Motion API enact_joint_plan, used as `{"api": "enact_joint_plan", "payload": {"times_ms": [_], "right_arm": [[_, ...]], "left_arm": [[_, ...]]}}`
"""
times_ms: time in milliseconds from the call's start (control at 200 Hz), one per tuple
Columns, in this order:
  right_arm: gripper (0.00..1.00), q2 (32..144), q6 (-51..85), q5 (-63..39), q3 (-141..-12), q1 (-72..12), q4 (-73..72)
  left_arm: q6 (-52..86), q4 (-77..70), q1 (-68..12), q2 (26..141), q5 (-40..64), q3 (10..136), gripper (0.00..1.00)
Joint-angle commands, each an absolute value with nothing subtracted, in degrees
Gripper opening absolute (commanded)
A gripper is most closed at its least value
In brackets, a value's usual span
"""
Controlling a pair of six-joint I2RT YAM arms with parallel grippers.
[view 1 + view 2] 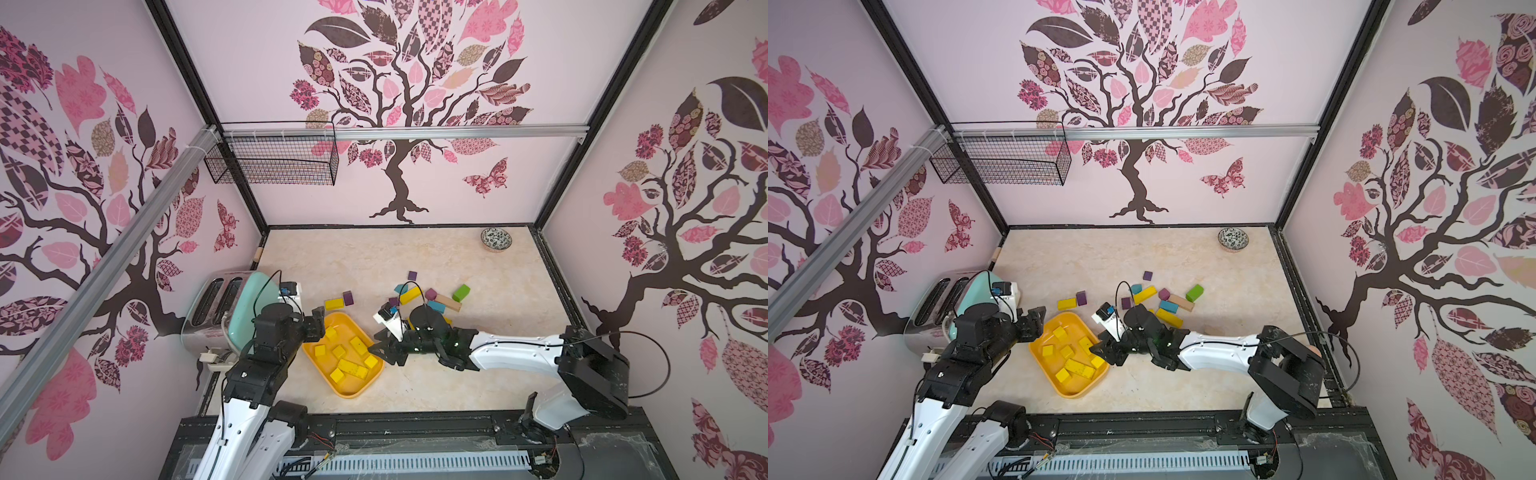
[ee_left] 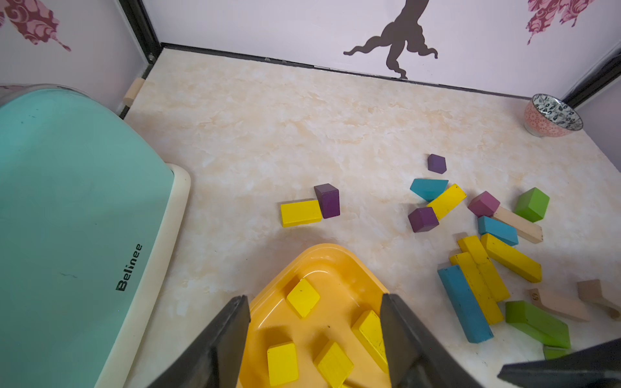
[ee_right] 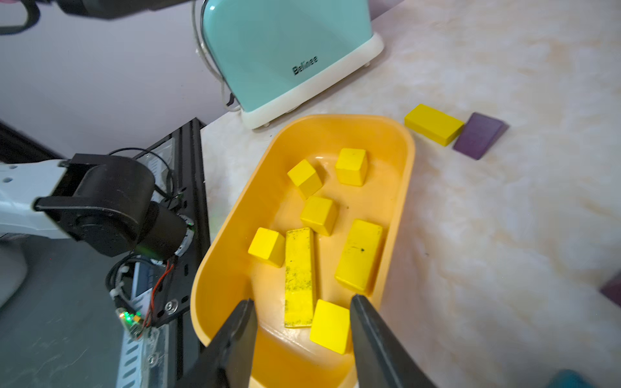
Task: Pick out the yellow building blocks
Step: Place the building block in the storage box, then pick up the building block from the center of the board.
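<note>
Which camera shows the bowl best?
Left wrist view: the bowl shows its pink outside and patterned inside. Both top views show it tiny, in a far corner; the right wrist view misses it.

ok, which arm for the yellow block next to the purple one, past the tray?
Left, probably. The left fingers are open and empty at the tray's far end, the yellow block just beyond them beside the purple block. The right fingers are open over the tray's opposite end, farther off.
</note>
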State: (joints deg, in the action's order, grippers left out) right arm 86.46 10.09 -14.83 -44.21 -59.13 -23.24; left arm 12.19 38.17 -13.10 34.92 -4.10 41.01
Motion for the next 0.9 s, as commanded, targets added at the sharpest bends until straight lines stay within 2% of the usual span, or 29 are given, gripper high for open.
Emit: {"api": "enact_joint_plan", "payload": {"times_ms": [0, 200, 300, 460, 550, 700, 895], "right_arm": [[0.57, 82.05, 9.32, -4.8, -42.23, -59.41, -26.36], [0.68, 72.82, 9.89, 6.59, -32.17, -59.24, -34.76], [0.74, 70.38, 10.5, 10.04, -30.38, -59.15, -33.35], [0.76, 67.4, 9.88, 13.25, -28.59, -58.7, -29.35], [0.76, 64.16, 13.81, 13.25, -26.25, -55.63, -28.87], [0.77, 58.35, 22.91, 9.8, -20.12, -46.9, -30.7], [0.77, 52.89, 19.73, 12.96, -17.62, -43.95, -27.22]], "left_arm": [[13.31, 37.26, -12.86, 36.86, -0.6, 40.88, 0.68], [13.45, 37.68, -12.91, 45.67, 6.42, 42.46, 0.67], [14.49, 37.93, -12.85, 50.34, 7.58, 43.86, 0.66], [21.81, 30.43, -13.97, 56.13, 12.01, 43.95, 0.65], [23.27, 25.78, -19.18, 60.5, 10.95, 44.76, 0.65], [21.58, 26.47, -26.89, 72.12, 7.65, 52.68, 0.65], [20.27, 28.29, -33.3, 86.67, 9.04, 63.71, 0.63]]}}
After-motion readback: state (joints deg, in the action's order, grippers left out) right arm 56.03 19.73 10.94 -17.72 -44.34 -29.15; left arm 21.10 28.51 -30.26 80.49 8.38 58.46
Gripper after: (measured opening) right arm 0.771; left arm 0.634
